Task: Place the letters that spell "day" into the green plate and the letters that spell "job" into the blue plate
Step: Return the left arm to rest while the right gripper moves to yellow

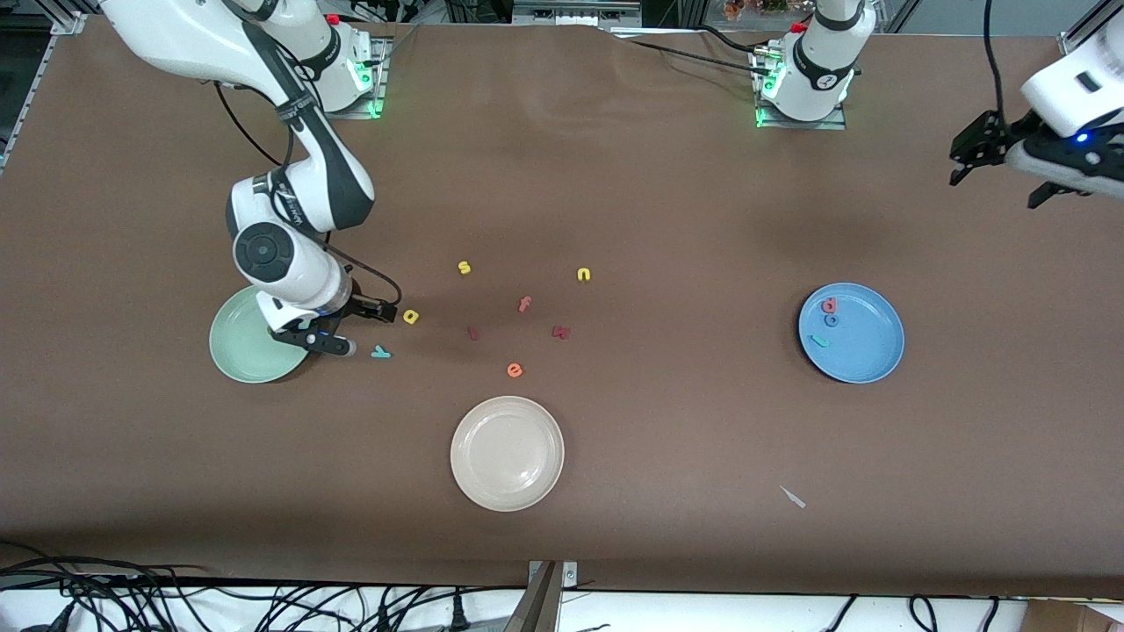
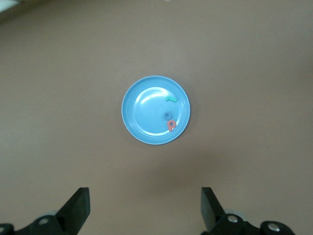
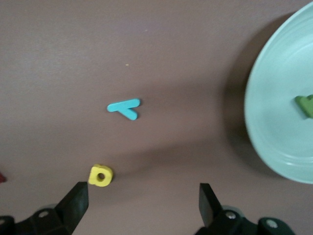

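Observation:
The green plate lies toward the right arm's end of the table, with the olive d in it. My right gripper hangs open and empty over the table beside that plate. The yellow a and teal y lie on the table close to it. The blue plate holds the red-orange b, blue o and teal j. My left gripper waits open, high up.
A cream-white plate sits nearest the front camera. Loose letters lie mid-table: yellow s, yellow n, orange f, orange e, and two dark red pieces. A small white scrap lies near the table's front edge.

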